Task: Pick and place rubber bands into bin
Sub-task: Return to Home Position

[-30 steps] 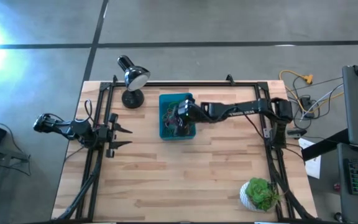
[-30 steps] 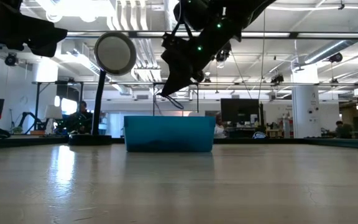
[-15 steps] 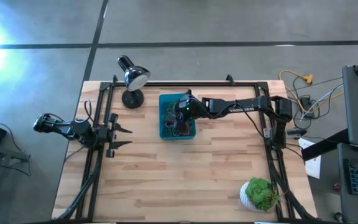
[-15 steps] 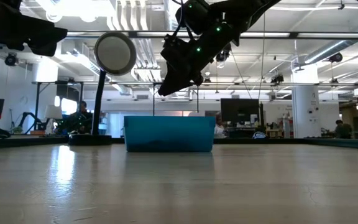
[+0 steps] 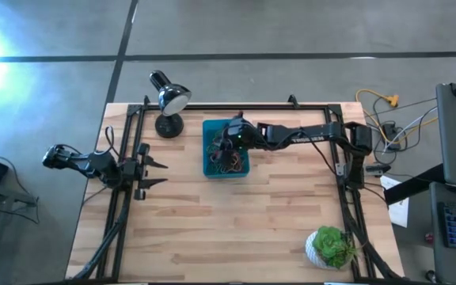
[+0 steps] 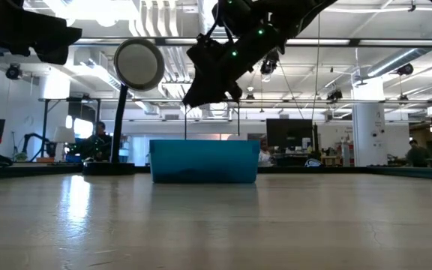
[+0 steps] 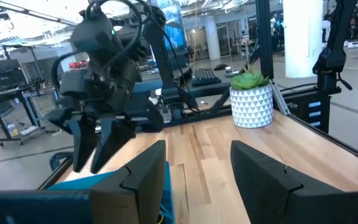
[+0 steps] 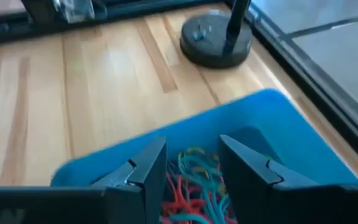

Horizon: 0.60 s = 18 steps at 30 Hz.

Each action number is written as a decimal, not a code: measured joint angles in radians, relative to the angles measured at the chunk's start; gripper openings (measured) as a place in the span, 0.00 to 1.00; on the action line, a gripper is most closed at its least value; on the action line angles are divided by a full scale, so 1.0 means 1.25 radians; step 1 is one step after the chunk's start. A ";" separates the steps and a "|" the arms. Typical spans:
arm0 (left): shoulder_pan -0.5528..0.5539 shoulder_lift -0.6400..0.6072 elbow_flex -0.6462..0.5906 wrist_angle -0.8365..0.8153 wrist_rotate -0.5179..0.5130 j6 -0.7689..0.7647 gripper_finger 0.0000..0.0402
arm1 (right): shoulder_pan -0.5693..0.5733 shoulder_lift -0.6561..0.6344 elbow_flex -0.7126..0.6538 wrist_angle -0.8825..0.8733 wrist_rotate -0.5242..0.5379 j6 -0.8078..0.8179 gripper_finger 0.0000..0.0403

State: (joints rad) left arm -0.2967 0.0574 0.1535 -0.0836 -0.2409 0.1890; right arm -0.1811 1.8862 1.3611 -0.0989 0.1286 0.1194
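- Risen slightly in the last second: right tool (image 6: 192, 99) hangs clear above the bin (image 6: 205, 161), fingers parted, nothing held.
- Directly under it, the rubber bands (image 8: 196, 186) lie heaped inside the bin; none visible loose on the table (image 5: 236, 229).
- Step judged: placing is done and the right arm is going home. Next move calls for more lift, then a pull back toward its base at the table's right side.
- Edges: the bin's walls below the fingertips; lamp (image 5: 169, 107) just beyond the bin's far left corner.
- Open room: broad bare table on the near side; plant (image 5: 332, 247) well apart at the near right corner.
- Parked at the left edge, left tool (image 5: 155, 173) has its fingers apart and empty.
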 joint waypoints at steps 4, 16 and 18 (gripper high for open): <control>0.000 0.000 -0.001 -0.002 0.000 0.000 0.41 | 0.000 0.000 0.015 0.028 -0.005 0.005 0.33; 0.001 0.000 -0.028 0.061 -0.066 0.004 0.41 | -0.011 -0.029 -0.003 0.084 -0.500 -0.293 0.31; 0.001 0.001 -0.033 0.060 -0.066 0.005 0.41 | -0.021 -0.044 -0.026 0.084 -0.499 -0.290 0.32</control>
State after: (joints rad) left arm -0.2959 0.0582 0.1121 -0.0085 -0.3230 0.1947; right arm -0.2071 1.8308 1.3285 0.0063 -0.4954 -0.2426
